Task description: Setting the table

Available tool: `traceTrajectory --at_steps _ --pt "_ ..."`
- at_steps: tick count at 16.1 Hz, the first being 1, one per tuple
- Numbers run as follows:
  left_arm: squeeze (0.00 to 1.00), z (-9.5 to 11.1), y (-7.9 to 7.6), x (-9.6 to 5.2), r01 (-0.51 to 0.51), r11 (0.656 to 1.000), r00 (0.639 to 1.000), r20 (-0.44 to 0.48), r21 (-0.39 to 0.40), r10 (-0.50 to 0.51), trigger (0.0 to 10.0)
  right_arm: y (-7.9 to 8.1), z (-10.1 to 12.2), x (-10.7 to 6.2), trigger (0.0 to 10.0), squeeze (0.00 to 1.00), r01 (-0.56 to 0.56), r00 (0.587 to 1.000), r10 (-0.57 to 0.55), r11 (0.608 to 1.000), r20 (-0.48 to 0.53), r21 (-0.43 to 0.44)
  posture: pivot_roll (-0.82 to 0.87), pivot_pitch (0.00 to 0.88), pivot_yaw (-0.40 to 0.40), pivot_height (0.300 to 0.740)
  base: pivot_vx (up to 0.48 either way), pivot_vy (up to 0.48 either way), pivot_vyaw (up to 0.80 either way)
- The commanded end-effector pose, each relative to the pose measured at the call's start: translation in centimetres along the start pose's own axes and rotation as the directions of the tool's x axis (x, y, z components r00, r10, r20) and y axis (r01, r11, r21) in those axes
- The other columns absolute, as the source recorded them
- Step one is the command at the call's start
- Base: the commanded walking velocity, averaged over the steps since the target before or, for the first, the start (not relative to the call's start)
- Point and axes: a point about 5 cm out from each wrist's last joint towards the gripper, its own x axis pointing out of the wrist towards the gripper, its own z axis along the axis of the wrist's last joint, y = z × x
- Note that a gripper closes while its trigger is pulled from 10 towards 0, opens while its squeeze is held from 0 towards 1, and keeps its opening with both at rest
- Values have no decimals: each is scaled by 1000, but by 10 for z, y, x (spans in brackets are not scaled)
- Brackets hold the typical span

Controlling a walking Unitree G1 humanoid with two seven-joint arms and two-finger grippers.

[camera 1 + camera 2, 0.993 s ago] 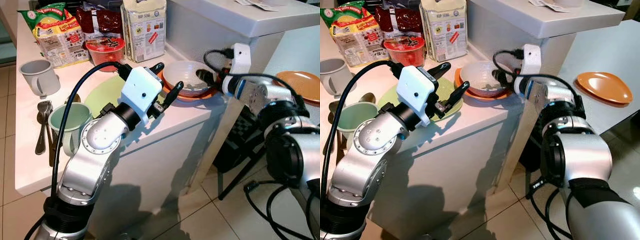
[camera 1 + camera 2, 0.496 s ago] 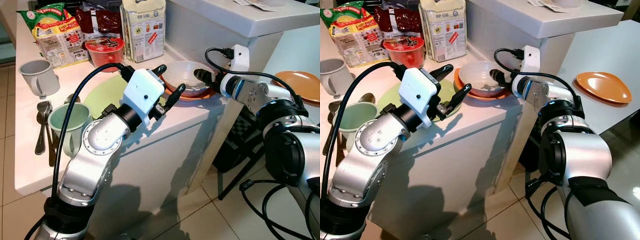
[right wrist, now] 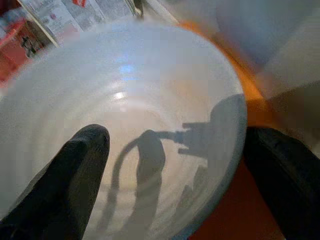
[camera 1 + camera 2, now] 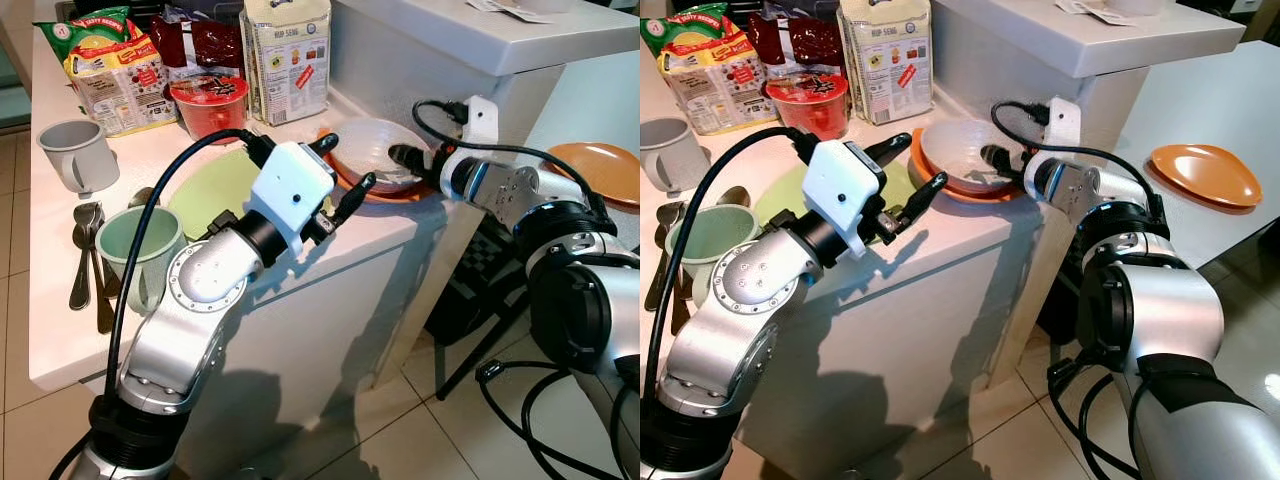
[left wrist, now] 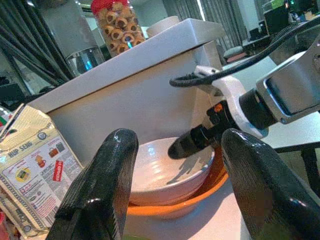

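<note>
Bowl (image 4: pixel 962 155) tipped in orange plate (image 4: pixel 930 170) at counter (image 4: pixel 940 235) edge | right gripper (image 4: pixel 992 158) straddles its rim, one finger inside, one outside, not yet clamped | left gripper (image 4: pixel 902 177) hovers alongside, jaws apart, likely ready to steady the stack

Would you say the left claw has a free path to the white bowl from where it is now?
Probably yes: the left claw is open and points at the bowl, with only bare counter between, though the right claw already straddles its far rim.
</note>
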Motion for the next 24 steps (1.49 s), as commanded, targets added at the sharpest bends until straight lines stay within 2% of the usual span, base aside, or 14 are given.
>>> traceTrajectory --at_steps 1,2,3,4,5,13,24 --pt "0 5 -2 -1 14 1000 1000 16 15 -14 10000 -6 -17 1 9020 0 28 997 -27 999 -68 15 16 0 -51 740 0 0 0" --pt "0 5 -2 -1 14 1000 1000 16 15 -14 10000 -7 -17 1 9020 0 32 997 -31 999 -69 16 15 0 -50 740 0 0 0" --pt "0 5 -2 -1 17 1000 1000 16 16 -17 10000 -8 -17 1 4667 0 38 997 -36 999 -70 24 14 0 -49 740 0 0 0" --pt "0 5 -2 -1 17 1000 1000 17 15 -17 10000 -8 -17 1 3333 0 38 997 -37 999 -70 26 13 0 -48 740 0 0 0" --pt "0 5 -2 -1 18 1000 1000 17 16 -19 10000 -8 -17 1 0 0 40 997 -38 999 -68 32 13 0 -48 740 0 0 0" --pt "0 5 -2 0 22 1000 1000 13 22 -22 10000 -8 -15 0 0 0 46 998 -42 996 -49 81 13 0 -50 740 0 0 0" --pt "0 4 -3 0 32 999 999 12 23 -32 10000 -11 -13 0 0 0 60 998 -58 994 -23 95 13 0 -51 740 0 0 0"
